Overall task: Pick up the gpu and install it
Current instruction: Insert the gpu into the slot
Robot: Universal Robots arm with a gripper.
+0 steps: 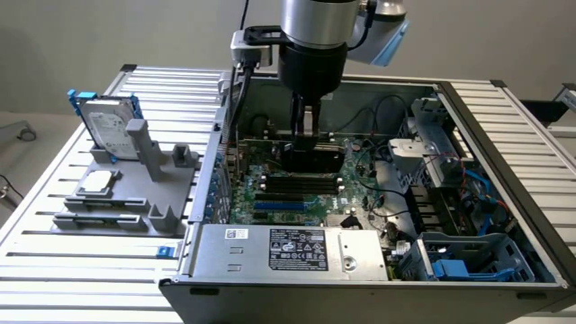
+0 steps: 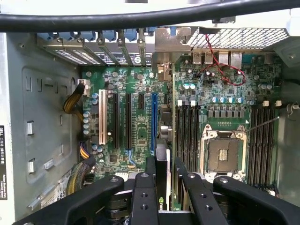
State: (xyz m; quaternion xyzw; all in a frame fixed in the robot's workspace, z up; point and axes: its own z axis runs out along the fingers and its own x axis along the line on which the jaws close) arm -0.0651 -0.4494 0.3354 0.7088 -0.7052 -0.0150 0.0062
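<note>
wall point(image 1: 135, 34): plain grey | table point(image 1: 54, 270): slatted aluminium | floor point(image 1: 23, 155): grey

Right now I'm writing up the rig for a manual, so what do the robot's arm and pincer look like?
The arm is a silver-grey cylinder with a pale blue cap, ending in a black round wrist. Black cables hang alongside. The pincer has black angular fingers dotted with round screw holes.
</note>
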